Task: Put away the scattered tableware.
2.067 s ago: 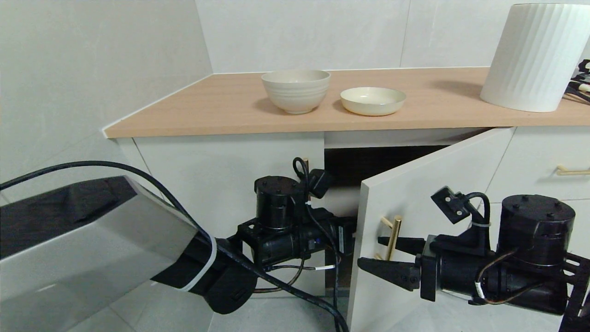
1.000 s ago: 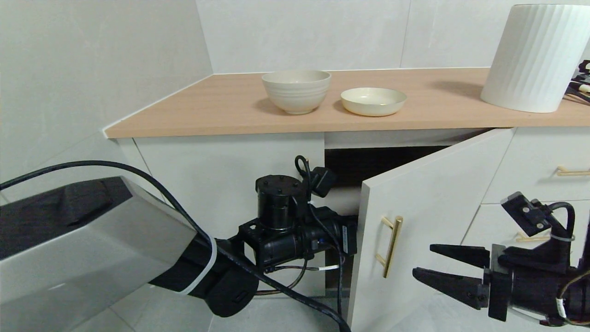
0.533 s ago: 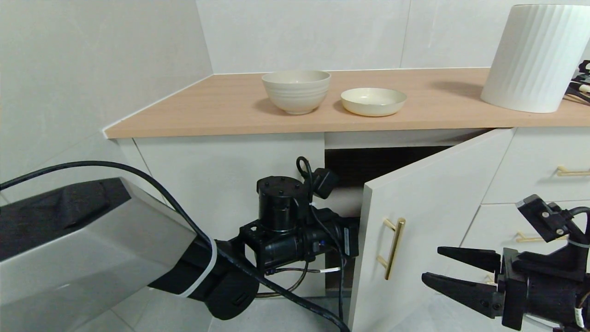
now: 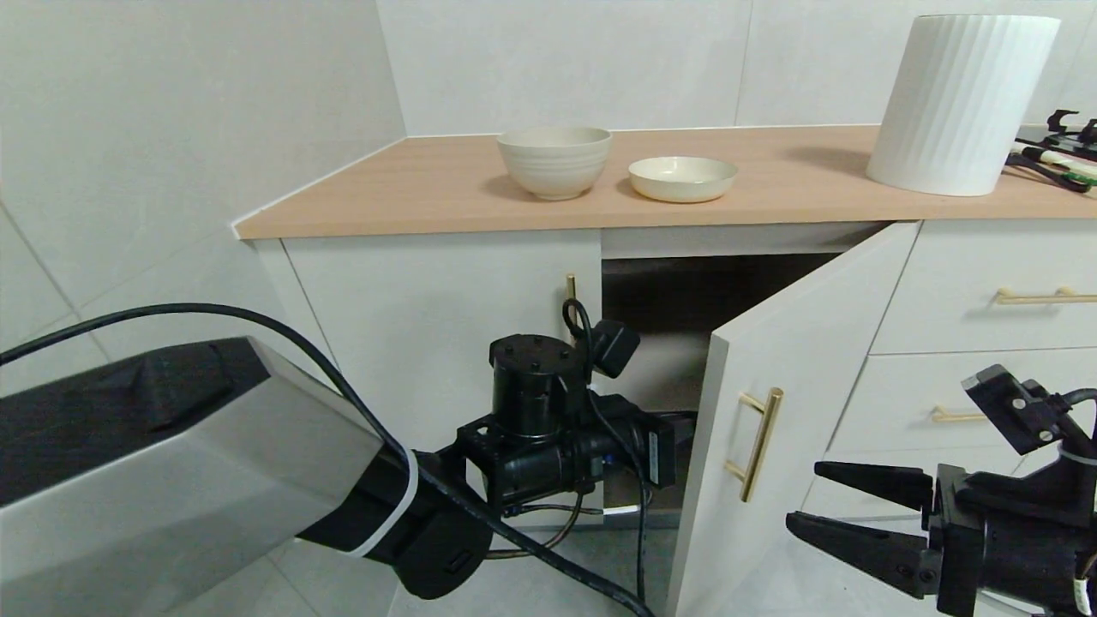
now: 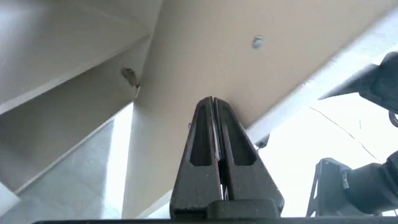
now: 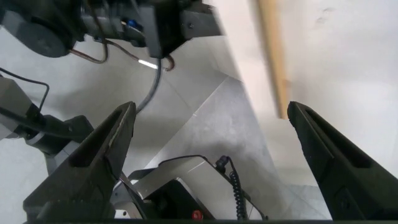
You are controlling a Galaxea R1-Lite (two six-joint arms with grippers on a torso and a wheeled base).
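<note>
Right tool has let go of its work at the white cabinet door. Two seconds ago its fingers stood at the brass bar handle; now it hangs low and well off to the right of that handle, fingers spread wide and gripping nothing. The door itself has swung wider since and stands ajar, with the dark cupboard interior showing behind it. The whole head view has shifted in the last half second, which is the camera moving, not the furniture.

For the task, I judge that the opening step is about finished and no tableware has been stored. The ribbed cream ceramic bowl and the shallow cream dish sit side by side, a little apart, on the wood-topped desk, above the open cupboard and well apart from both arms. A tall white ribbed container stands farther right on the same desk.

Left tool is clenched, fingers pressed together with nothing between them. Its arm reaches forward low to the door's free edge, and the tips point at the door's inner face. I cannot tell whether they touch it. The right arm lies level and points left toward the door front.
</note>
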